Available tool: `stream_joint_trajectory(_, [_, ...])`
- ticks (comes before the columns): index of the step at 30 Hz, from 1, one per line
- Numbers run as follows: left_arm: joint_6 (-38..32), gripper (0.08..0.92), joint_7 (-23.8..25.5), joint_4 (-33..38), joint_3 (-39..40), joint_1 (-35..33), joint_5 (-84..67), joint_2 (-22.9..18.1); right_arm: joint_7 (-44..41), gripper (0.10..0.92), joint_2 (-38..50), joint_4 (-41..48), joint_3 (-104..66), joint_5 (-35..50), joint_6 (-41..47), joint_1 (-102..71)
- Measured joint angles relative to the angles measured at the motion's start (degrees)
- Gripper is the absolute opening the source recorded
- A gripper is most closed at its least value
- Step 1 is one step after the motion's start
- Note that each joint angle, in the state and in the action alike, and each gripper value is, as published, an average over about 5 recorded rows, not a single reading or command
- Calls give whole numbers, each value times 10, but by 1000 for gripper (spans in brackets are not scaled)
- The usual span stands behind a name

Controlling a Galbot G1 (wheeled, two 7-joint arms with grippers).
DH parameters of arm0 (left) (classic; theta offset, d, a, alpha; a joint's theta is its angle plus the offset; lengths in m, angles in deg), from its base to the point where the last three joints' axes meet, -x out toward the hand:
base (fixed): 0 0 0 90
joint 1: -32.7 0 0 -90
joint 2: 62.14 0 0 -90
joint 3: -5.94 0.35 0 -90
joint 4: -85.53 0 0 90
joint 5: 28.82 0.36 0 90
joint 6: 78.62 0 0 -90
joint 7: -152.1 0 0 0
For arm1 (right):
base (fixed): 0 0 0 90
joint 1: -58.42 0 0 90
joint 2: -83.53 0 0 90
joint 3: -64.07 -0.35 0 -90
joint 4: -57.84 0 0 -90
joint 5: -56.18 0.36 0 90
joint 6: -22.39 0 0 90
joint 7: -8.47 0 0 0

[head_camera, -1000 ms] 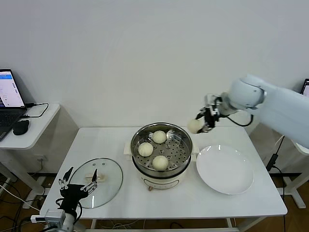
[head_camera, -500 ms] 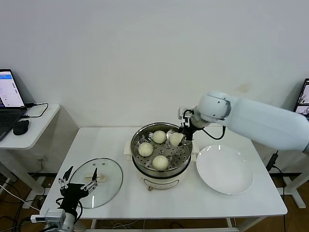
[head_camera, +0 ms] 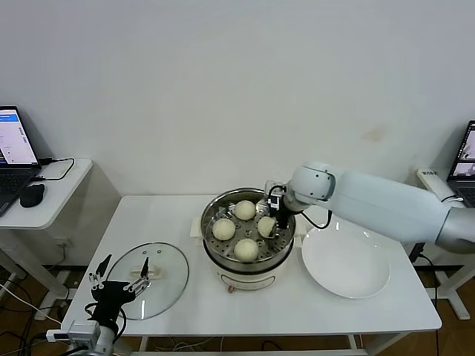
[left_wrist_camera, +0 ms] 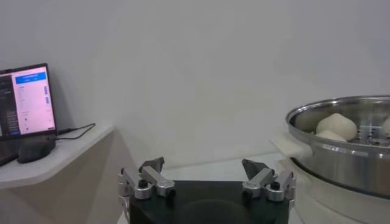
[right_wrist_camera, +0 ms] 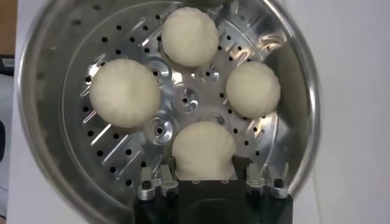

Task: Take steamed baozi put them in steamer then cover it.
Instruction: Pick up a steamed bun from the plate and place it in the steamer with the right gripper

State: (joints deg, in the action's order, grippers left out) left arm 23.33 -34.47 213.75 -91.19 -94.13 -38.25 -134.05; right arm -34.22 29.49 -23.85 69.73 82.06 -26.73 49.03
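The steamer [head_camera: 211, 246] stands mid-table, its perforated tray [right_wrist_camera: 183, 97] uncovered. Three steamed baozi [head_camera: 246, 210] [head_camera: 223, 229] [head_camera: 246, 249] rest on the tray. My right gripper [head_camera: 273, 215] reaches down inside the pot, shut on another steamed baozi [right_wrist_camera: 203, 149] that sits low over the tray's right side, a finger on each flank. The cover [head_camera: 165, 285], clear glass with a cream handle, lies flat on the table at front left. My left gripper [head_camera: 119, 276] hovers open over the cover's near edge, holding nothing.
An empty white plate [head_camera: 346, 259] lies right of the steamer. At far left, a side table [head_camera: 52, 200] carries a laptop [head_camera: 15, 144] and a mouse. A white wall stands behind the table.
My right arm has swung left from above the table's back right and lowered the baozi into the steamer. The left arm has not moved.
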Motion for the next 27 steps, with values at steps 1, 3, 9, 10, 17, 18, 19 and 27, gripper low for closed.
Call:
stream_joint_trajectory(1, [0,823,0,0,0,0,0,0,1,594,0,1,-1,-1,1,-2])
stream_joint_trajectory(3, [0,823,0,1,0,0,0,-1,2,617,0,0,-4,-2,2,-4])
stream_joint_trajectory(9, [0,823,0,1,0,0,0,-2,3,773,5,-5,-13,-4,4,-4])
stream_joint_trajectory(10, [0,823,0,1,0,0,0,-2,3,789,7,-7,-16,-3,4,-4])
stream_joint_trajectory(17, [0,823,0,-2,0,3,-2,-1,17,822,32,-36,-48,10,0,-7])
stream_joint_trajectory(18, [-1,823,0,-3,0,3,-3,-1,24,823,39,-43,-56,14,-3,-11])
stream_joint_trajectory(19, [-1,823,0,-4,0,3,-3,-1,33,823,46,-51,-65,18,-6,-16])
stream_joint_trajectory(27, [-10,823,0,-12,3,4,-5,1,166,823,123,-123,-201,45,-73,-147])
